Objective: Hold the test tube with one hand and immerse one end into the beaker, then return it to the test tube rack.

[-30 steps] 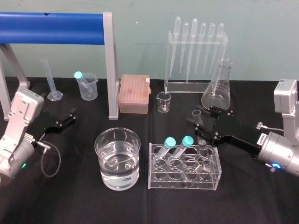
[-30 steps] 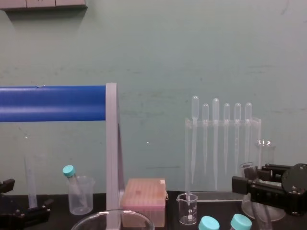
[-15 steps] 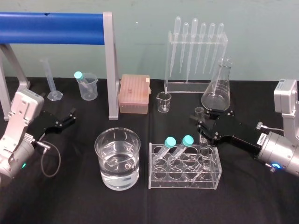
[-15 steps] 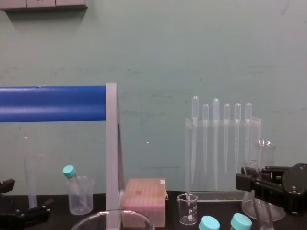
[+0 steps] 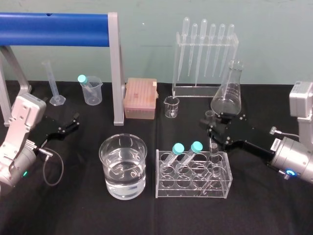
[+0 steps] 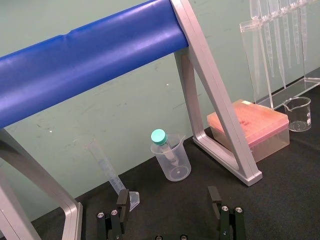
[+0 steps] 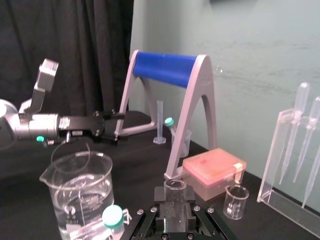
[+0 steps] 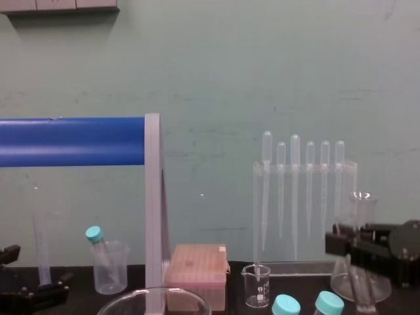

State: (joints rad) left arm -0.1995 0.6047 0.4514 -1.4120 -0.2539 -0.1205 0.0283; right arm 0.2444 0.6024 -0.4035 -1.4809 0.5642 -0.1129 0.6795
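You see the left gripper point(image 5: 70, 126) parked far left, jaws wide apart and empty. The beaker point(image 5: 123, 164) stands just left of the test tube rack point(image 5: 193, 192). The right gripper point(image 5: 215, 132) has its jaws closed on the test tube point(image 5: 213, 147), whose lower end sits in the rack's rear right cell.

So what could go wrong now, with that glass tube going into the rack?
The right gripper clamps the test tube standing in the rack; a sideways pull could crack it or drag the rack. The conical flask sits just behind that gripper and could get bumped. The left gripper is parked open far left.
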